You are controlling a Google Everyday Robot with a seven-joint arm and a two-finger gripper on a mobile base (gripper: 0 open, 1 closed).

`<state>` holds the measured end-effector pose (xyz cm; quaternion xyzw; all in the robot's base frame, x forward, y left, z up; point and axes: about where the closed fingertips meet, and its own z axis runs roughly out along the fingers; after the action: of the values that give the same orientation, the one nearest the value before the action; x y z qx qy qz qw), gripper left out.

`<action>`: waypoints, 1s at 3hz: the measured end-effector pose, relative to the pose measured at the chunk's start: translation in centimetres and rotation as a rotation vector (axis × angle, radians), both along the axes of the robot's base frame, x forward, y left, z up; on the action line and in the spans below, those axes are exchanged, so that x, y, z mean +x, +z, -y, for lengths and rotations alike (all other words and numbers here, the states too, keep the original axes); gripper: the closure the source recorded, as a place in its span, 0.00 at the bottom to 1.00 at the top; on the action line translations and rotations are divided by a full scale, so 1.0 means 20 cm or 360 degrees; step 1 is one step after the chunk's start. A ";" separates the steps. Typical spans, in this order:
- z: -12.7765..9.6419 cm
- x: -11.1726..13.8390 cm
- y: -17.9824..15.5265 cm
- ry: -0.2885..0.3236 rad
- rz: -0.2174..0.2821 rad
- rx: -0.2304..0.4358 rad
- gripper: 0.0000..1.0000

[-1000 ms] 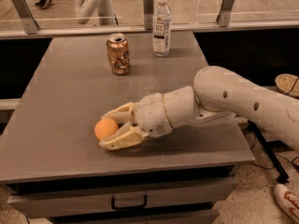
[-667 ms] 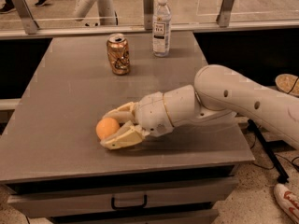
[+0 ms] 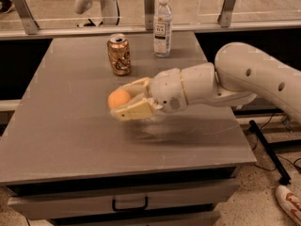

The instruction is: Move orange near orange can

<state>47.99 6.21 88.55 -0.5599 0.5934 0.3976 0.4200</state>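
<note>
The gripper (image 3: 121, 102) sits just left of the frame's centre, its jaws clamped around the orange (image 3: 117, 98), one above the fruit and one below. This hold pins the round fruit so it cannot roll. It appears to be carried clear of the grey surface (image 3: 66, 131), judging by the blurred shadow beneath it. That suits a carry rather than a push. The arm (image 3: 254, 74) reaches in from the right edge.

The orange can (image 3: 119, 54) stands upright toward the upper middle, above the orange in the frame and apart from it. A water bottle (image 3: 162, 25) stands to its right.

Compared with a second ago, the gripper and orange have shifted up and to the right in the frame, closing on the can. The can and bottle have not moved.
</note>
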 end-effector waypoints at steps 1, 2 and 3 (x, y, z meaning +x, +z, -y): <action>0.11 0.24 0.09 -0.0208 -0.0024 -0.0039 1.00; 0.16 0.44 0.06 -0.0395 -0.0032 -0.0143 1.00; 0.14 0.57 0.04 -0.0561 -0.0025 -0.0224 1.00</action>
<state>59.30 3.41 89.32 -0.4722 0.7119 0.2797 0.4383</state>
